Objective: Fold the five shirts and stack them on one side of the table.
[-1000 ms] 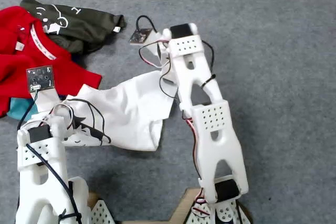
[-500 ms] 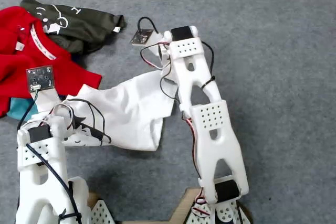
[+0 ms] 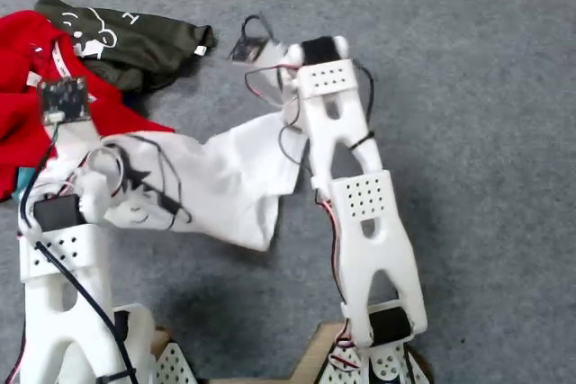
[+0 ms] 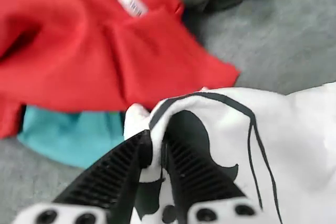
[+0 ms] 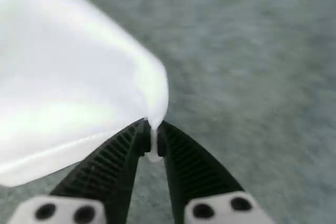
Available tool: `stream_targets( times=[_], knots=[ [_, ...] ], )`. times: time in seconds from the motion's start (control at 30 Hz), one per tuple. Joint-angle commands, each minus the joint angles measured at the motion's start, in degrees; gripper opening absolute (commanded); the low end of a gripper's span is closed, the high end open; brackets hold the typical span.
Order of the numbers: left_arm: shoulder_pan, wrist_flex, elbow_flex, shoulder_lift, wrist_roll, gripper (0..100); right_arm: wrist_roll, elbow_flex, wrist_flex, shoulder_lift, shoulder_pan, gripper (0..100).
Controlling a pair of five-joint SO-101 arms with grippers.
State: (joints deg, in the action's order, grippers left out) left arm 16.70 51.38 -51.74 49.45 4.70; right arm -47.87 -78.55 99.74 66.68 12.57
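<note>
A grey carpet-like table top [image 3: 468, 87] runs under everything. The biggest item on it is the white shirt [image 3: 225, 186] with a black line drawing, stretched out between the two arms and partly bunched and folded along its near edge. At the table's far left lies the red shirt [image 3: 22, 123], crumpled, with its collar tape showing; the white shirt's printed end overlaps its near edge. Beyond the red one lies a dark olive shirt [image 3: 135, 42] with a white cartoon print, also rumpled and touching the red cloth. A teal shirt [image 4: 68, 135] peeks out from beneath the red shirt.

The left gripper [image 4: 157, 140] has its ribbed jaws closed down to a thin gap, pinching a fold of the white shirt's printed end just beside the red and teal cloth. The right gripper [image 5: 150, 132] is likewise pressed closed on a plain white corner of the same shirt, with grey table behind it.
</note>
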Motion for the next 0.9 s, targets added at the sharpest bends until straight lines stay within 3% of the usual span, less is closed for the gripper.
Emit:
stream_targets(
  times=[0.0, 0.2, 0.33, 0.5, 0.63, 0.87],
  knots=[
    [-3.30, -1.67, 6.11, 0.00, -2.46, 16, 5.01, -12.18, 0.53, -1.63, -4.40, 1.3],
    [-7.25, -3.43, 13.14, -3.16, -6.68, 21, 15.47, -16.66, 0.70, -8.04, -10.73, 1.3],
    [-11.56, 2.20, 21.41, -9.14, -6.86, 21, 21.19, -17.10, -1.14, -15.08, -13.80, 1.3],
    [-24.92, 15.38, 31.87, -12.22, -6.15, 21, 26.11, -17.27, -5.36, -22.73, -15.30, 1.3],
    [-36.26, 20.92, 31.78, -12.66, -1.58, 21, 31.47, -17.27, -13.45, -26.77, -18.64, 1.3],
    [-39.25, 14.07, 22.37, -12.48, -1.05, 21, 29.27, -17.19, -13.98, -35.82, -18.20, 1.3]
  ],
)
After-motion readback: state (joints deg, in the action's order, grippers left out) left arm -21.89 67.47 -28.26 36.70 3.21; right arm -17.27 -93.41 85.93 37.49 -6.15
